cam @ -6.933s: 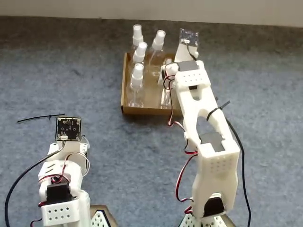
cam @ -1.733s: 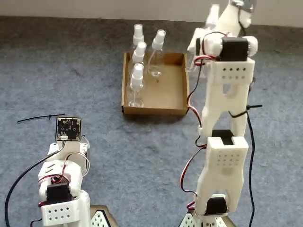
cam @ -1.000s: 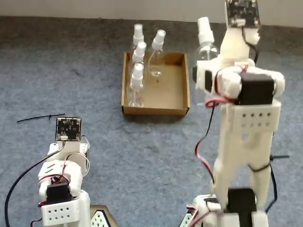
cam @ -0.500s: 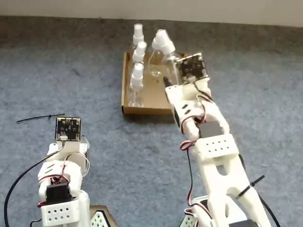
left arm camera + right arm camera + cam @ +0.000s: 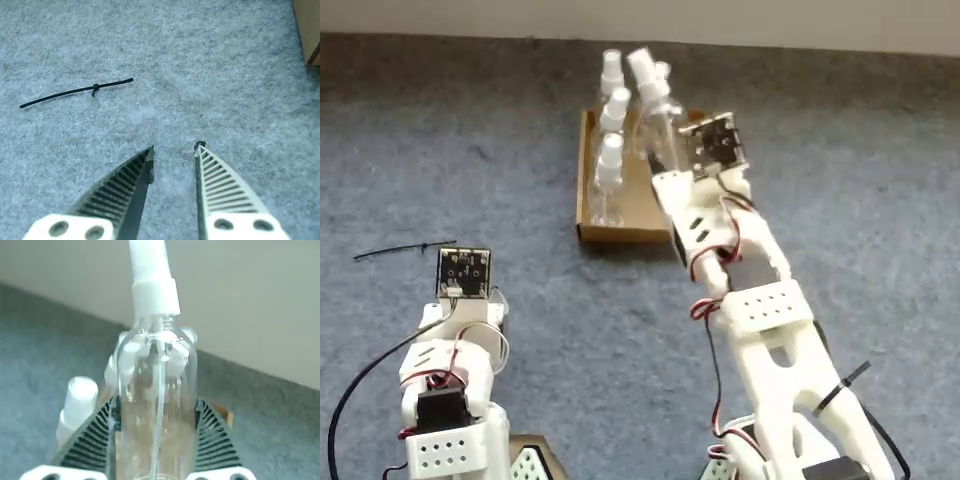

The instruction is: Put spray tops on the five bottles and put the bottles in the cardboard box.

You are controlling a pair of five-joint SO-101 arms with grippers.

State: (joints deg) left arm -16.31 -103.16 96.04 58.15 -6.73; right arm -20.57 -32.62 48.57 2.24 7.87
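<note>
The right gripper (image 5: 157,409) is clamped on a clear spray-topped bottle (image 5: 156,375). The cardboard box (image 5: 620,234), holding other bottles (image 5: 608,175), lies just beyond it. The left gripper (image 5: 174,149) stands with its jaws apart.

- No text, label, number or sign can be read anywhere.
- The clear bottle (image 5: 156,405) seen up close shows bare glass and a plain white spray top (image 5: 150,285).
- The cardboard box (image 5: 620,235) shows plain brown walls.
- The small dark circuit board (image 5: 465,272) on the left arm's wrist has marks too small to read.
</note>
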